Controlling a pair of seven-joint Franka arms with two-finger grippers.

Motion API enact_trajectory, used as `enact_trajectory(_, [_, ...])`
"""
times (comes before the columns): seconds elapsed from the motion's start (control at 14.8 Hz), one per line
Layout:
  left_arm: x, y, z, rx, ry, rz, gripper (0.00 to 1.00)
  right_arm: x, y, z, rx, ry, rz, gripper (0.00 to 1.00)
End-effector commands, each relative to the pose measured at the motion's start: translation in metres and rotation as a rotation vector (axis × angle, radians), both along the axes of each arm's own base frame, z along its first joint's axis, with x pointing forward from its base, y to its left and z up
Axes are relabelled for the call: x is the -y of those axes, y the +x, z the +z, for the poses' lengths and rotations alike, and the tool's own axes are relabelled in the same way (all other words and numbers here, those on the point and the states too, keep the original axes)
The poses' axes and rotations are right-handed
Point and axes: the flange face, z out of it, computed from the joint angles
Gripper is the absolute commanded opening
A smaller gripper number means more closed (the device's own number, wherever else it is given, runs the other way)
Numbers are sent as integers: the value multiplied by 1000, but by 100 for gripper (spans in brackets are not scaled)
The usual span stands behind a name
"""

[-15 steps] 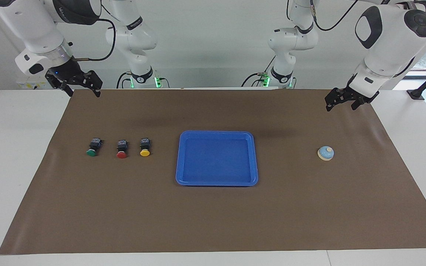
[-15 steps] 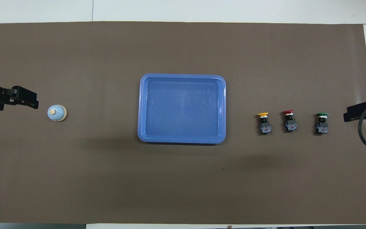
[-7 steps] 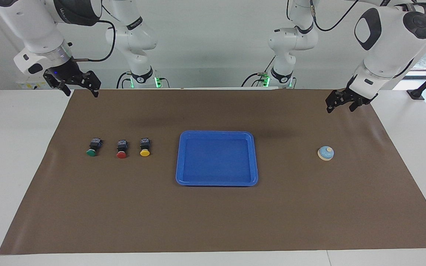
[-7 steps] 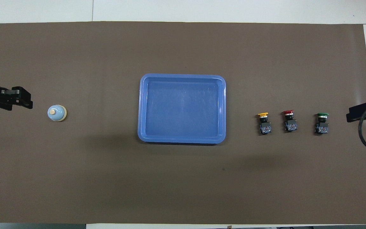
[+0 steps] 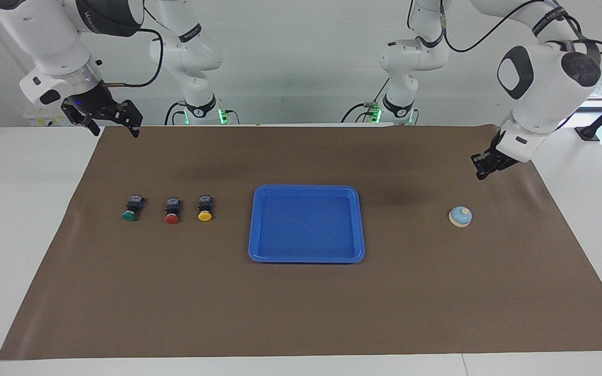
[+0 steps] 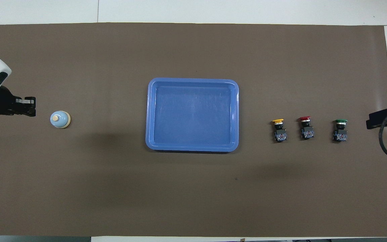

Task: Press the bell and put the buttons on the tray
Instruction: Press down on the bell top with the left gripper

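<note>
Glossy blue tray [image 5: 306,256], rounded rectangle, mid-table on matte brown mat [image 5: 301,313], long axis left to right. Boxy black buttons [image 5: 172,210] in a row at right arm's end, caps pointing away from robots. Domed bell [image 5: 460,216] at left arm's end. Left tool [image 5: 481,169] pressed together above mat near bell; right tool [image 5: 113,125] spread, waiting.

Robotics lab bench: two white Franka arms [image 5: 541,78] bolted to a plain white table [image 5: 19,235] by a bare wall, flat brown paper mat [image 5: 301,313] taped down as workspace, cabling exposed.
</note>
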Motion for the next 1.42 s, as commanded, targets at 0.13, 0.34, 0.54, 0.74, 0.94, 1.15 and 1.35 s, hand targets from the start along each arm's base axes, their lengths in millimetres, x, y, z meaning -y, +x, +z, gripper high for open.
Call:
enact_trajectory(0.13, [-16,3,-63,27,-4,13,0,-2,-6,1,-6,-17,25,100])
enact_trajectory(0.34, [-27,3,-92,48,-1,31,0,-1,-6,1,-6,-17,23,100])
enact_trajectory(0.54, [-28,7,-105,48,-1,34,0,-2,-6,1,-6,-17,25,100])
enact_trajectory(0.74, [-32,10,-114,56,-1,42,0,-2,-6,1,-6,-17,25,100])
enact_trajectory(0.94, [-34,10,-124,61,-1,45,0,-2,-7,1,-8,-17,25,100])
enact_trajectory(1.15, [-38,2,-151,77,1,54,0,-2,-7,1,-8,-17,25,100])
enact_trajectory(1.35, [-36,1,-171,55,0,58,0,-2,-7,0,-9,-17,25,100])
